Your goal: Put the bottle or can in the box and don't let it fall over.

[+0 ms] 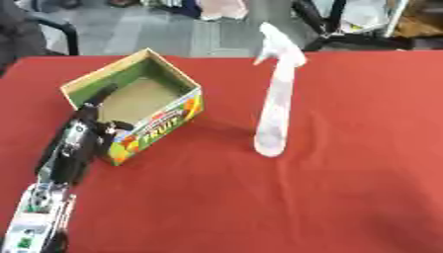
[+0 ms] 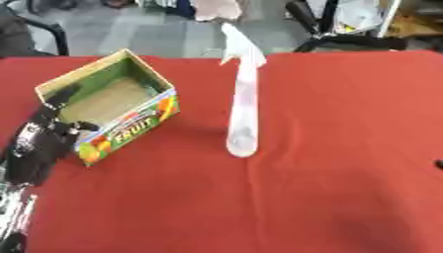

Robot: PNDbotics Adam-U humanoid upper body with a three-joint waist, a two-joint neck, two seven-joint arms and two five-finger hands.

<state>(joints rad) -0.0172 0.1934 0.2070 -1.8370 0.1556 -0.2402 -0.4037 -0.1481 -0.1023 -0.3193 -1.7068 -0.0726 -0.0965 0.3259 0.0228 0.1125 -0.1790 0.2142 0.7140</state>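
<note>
A tall white spray bottle (image 1: 277,106) stands upright on the red table (image 1: 346,188), just right of the box, with no hand touching it. The open cardboard fruit box (image 1: 164,121) sits at the left and its inside looks bare. My left hand (image 1: 82,136) comes in from the lower left and rests against the box's near-left corner. Its fingers (image 1: 97,99) reach fairly straight across the left wall's rim. Its thumb points toward the printed front wall. My right hand shows only as a dark fingertip at the right edge of the right eye view.
Beyond the table's far edge are a grey floor, chair legs (image 1: 325,29) and a dark chair (image 1: 34,29). A dark fingertip of my right hand pokes in at the right edge of the right eye view. Red cloth stretches right of the bottle.
</note>
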